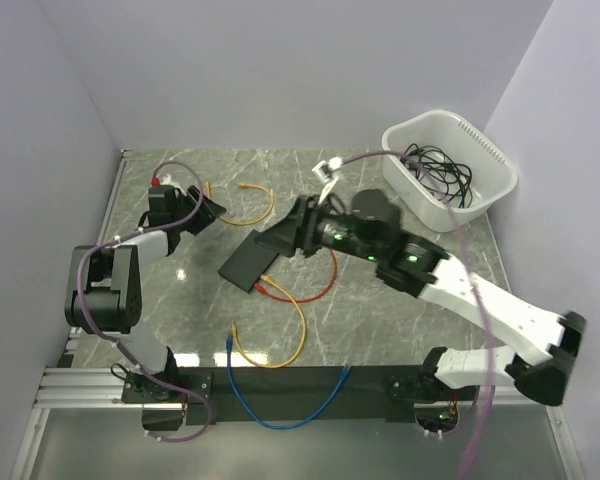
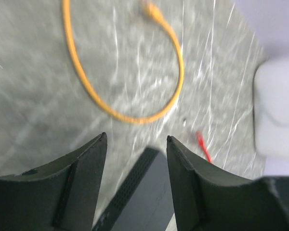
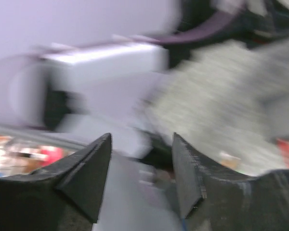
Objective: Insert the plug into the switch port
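The switch [image 1: 250, 258] is a flat matte-black box in the middle of the marble table. My right gripper [image 1: 292, 235] is opening high above the table, clear of the switch. In the blurred right wrist view, only the background fills the gap between the jaws of the gripper [image 3: 141, 137]. My left gripper [image 1: 212, 210] is open and empty, to the left of the switch. In the left wrist view, the switch's corner [image 2: 149, 192] shows beyond the gripper [image 2: 136, 139]. No plug is held. A red cable's plug [image 1: 263, 287] lies by the switch's near edge.
An orange cable [image 1: 252, 208] loops behind the switch and also shows in the left wrist view [image 2: 135, 115]. A red cable [image 1: 315, 290], a yellow cable [image 1: 275, 350] and a blue cable [image 1: 290, 408] lie nearer the arm bases. A white tub [image 1: 485, 160] holding black cables stands back right.
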Available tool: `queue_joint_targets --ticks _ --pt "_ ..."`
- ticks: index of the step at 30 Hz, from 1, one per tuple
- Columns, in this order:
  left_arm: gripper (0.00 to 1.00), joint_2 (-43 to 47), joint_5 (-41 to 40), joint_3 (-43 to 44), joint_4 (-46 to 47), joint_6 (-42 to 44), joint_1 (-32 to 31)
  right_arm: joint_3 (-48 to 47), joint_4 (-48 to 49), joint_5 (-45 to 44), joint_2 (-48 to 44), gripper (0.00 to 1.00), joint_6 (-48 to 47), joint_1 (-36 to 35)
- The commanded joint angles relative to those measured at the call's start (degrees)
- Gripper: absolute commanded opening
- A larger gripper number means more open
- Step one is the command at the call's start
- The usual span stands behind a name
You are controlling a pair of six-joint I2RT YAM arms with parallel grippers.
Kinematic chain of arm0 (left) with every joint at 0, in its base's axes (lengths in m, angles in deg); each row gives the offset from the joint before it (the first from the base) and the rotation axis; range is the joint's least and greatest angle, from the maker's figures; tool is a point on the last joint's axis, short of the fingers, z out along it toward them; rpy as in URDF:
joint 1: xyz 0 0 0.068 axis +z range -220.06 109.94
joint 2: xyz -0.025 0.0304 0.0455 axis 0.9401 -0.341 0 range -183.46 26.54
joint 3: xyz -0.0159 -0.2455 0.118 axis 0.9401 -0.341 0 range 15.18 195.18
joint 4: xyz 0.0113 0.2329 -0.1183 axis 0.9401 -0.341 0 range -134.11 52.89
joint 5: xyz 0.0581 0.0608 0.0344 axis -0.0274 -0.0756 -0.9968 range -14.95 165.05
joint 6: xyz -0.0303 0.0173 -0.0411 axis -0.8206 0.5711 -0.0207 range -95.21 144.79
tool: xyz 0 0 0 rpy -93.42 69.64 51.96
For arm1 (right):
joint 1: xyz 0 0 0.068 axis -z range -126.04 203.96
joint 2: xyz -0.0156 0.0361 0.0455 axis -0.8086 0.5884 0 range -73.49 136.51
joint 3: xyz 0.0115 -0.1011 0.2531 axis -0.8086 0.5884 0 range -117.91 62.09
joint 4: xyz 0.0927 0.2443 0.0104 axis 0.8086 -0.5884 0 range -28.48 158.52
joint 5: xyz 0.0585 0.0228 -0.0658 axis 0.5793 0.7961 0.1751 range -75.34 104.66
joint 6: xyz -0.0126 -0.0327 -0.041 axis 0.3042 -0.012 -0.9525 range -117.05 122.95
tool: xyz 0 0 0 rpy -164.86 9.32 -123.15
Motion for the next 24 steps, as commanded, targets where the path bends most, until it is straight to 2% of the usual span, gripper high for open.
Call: queue_joint_targets --ticks 1,6,8,11,13,14,20,24 --pt "0.59 1.33 -1.97 4.64 -2.12 0.35 2.74 -8.16 -4.86 -0.71 -6.22 0.62 10.82 -2.68" --pt "0.58 -0.43 -1.53 5.62 -2.04 1.05 5.39 -11.51 -11.54 -10.32 -13.78 0.75 17.78 -3.57" --pt "0.58 -1.13 -1.53 5.36 -1.42 0.97 5.83 -12.21 -13.13 -12.87 -15.53 0.79 17.62 -3.48" --pt "0.58 -2.09 -1.35 5.1 -0.37 0.88 6.36 -12.39 -16.99 -18.75 -17.12 0.89 17.35 -2.78" --pt "0.58 -2.62 -1.53 5.36 -0.45 0.97 6.53 -12.57 -18.15 -19.73 -17.91 0.93 16.39 -2.25" --pt "0.58 -2.97 -1.7 5.45 -0.63 1.06 6.53 -11.78 -18.15 -19.83 -18.87 0.98 16.73 -1.99" --pt "0.57 -4.73 -1.62 7.03 -0.89 0.44 6.54 -8.7 -18.32 -16.4 -22.04 1.0 17.35 -0.49" --pt "0.57 -6.31 -2.93 12.45 -2.73 0.7 5.05 -6.42 -25.95 -20.25 -24.94 0.99 16.47 -0.49"
